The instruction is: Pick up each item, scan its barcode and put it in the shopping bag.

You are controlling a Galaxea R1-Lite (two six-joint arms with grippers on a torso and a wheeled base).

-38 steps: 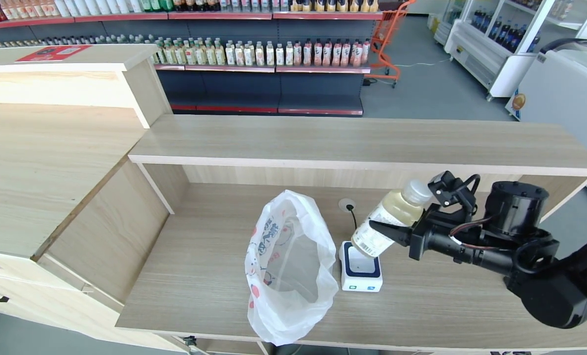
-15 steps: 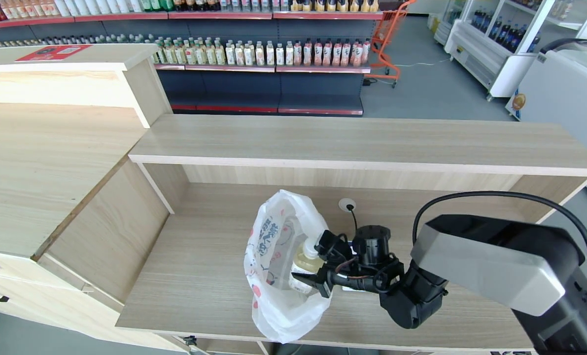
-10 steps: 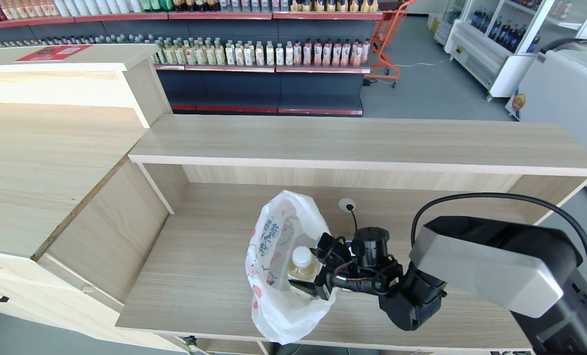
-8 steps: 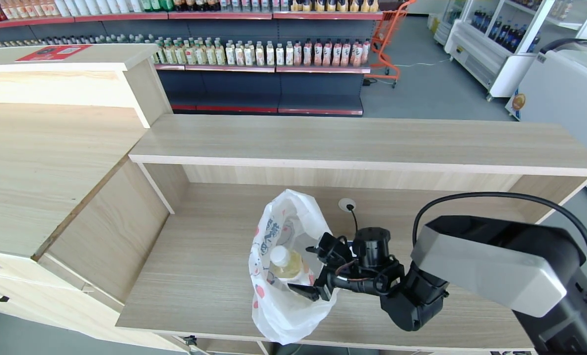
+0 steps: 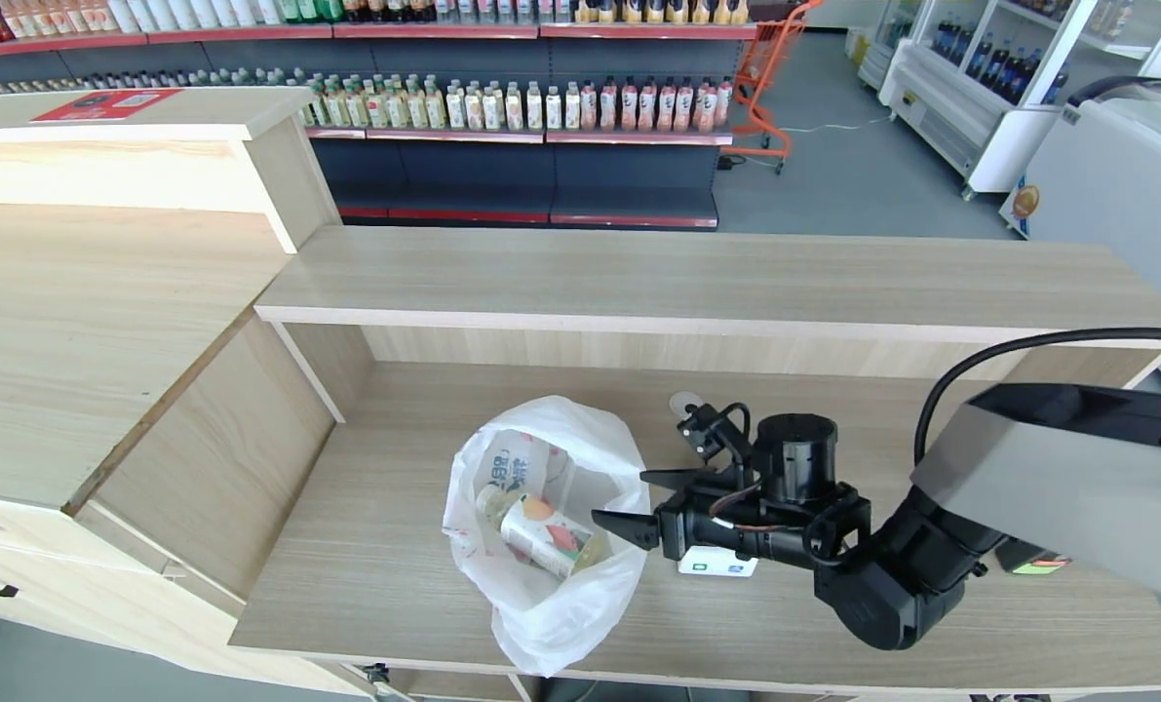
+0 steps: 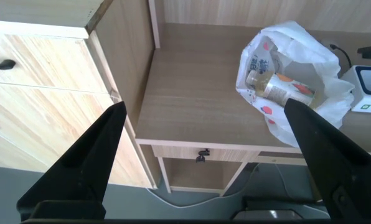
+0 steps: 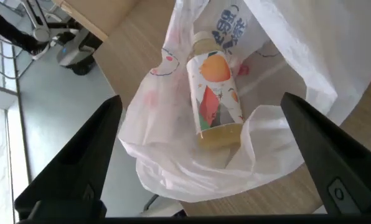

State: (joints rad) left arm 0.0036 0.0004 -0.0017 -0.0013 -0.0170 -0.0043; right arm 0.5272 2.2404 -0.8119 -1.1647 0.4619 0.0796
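Note:
A drink bottle (image 5: 539, 533) with a fruit-print label lies on its side inside the white plastic shopping bag (image 5: 541, 609) on the counter's lower shelf. The same bottle (image 7: 215, 102) rests in the bag (image 7: 192, 171) in the right wrist view, and the bottle (image 6: 279, 90) and bag (image 6: 325, 102) also appear in the left wrist view. My right gripper (image 5: 646, 502) hangs open just right of the bag's mouth, holding nothing. My left gripper (image 6: 204, 162) is open, off the counter's front edge, well left of the bag. A white barcode scanner (image 5: 716, 563) sits under the right arm.
The wooden counter (image 5: 716, 283) has a raised top ledge behind the shelf and a side wall (image 5: 219, 468) on the left. A cable outlet (image 5: 682, 402) sits behind the scanner. Shelves of bottles (image 5: 522, 102) and fridges (image 5: 989, 78) stand in the store beyond.
The right gripper carried the bottle from over the scanner into the bag, let it go and drew back to the right. The bottle tipped onto its side and the bag slumped wider.

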